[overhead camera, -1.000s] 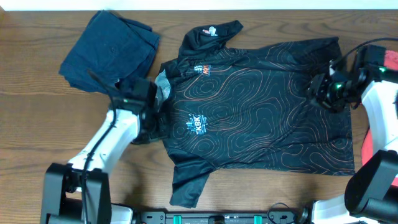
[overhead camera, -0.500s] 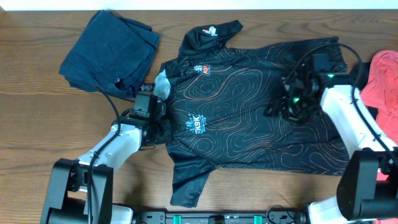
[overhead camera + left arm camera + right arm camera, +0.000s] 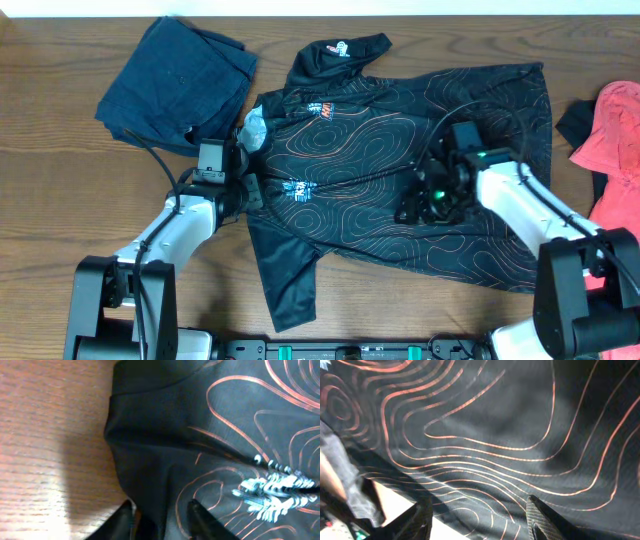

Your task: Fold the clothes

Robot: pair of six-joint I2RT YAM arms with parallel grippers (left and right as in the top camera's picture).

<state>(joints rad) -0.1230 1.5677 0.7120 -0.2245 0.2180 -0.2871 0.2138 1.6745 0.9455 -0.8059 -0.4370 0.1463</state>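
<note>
1 black KBK jersey (image 3: 370, 140) lies spread over the middle of the table (image 3: 60, 200), collar twd left edge, 1 sleeve twd far edge, 1 twd near edge. L gripper (image 3: 162, 519) at its collar-side edge, fingers apart w/ a ridge of cloth between. R gripper (image 3: 480, 516) over mid-jersey, fingers spread wide. 1 navy folded garment (image 3: 175, 85) in far-left corner. 1 coral garment (image 3: 615, 150) at right edge.
</note>
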